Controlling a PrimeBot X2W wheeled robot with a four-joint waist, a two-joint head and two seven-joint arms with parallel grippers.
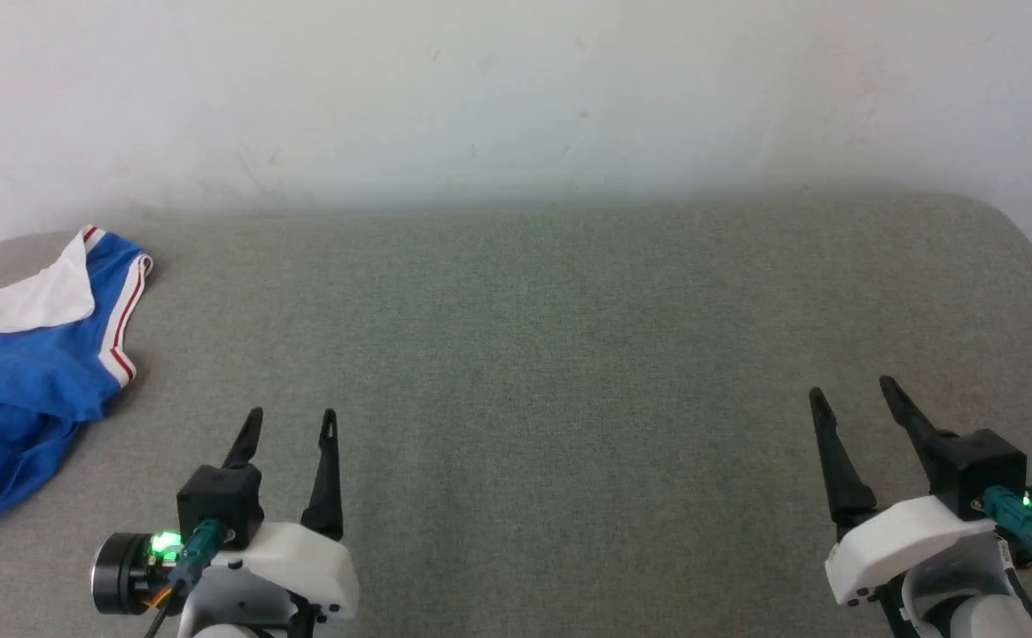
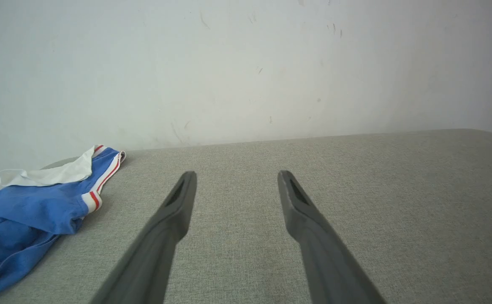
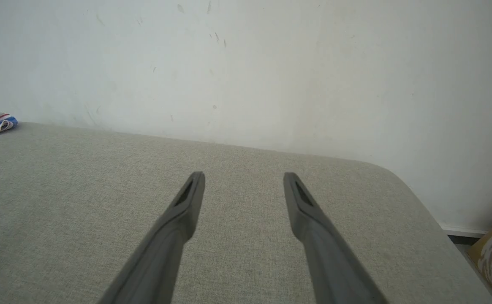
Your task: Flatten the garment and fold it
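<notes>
Head view: a pale wall [image 1: 516, 89] backs the wide grey fabric-covered surface [image 1: 569, 337]. The garment [image 1: 28, 372], bright blue with a white sleeve and red-and-white striped trim, lies crumpled at the surface's left edge, partly cut off by the frame. The left hand [image 1: 292, 416] sits at lower left, near the garment but apart from it, fingers spread and empty; the right hand [image 1: 850, 388], well apart at lower right, is likewise spread and empty
</notes>
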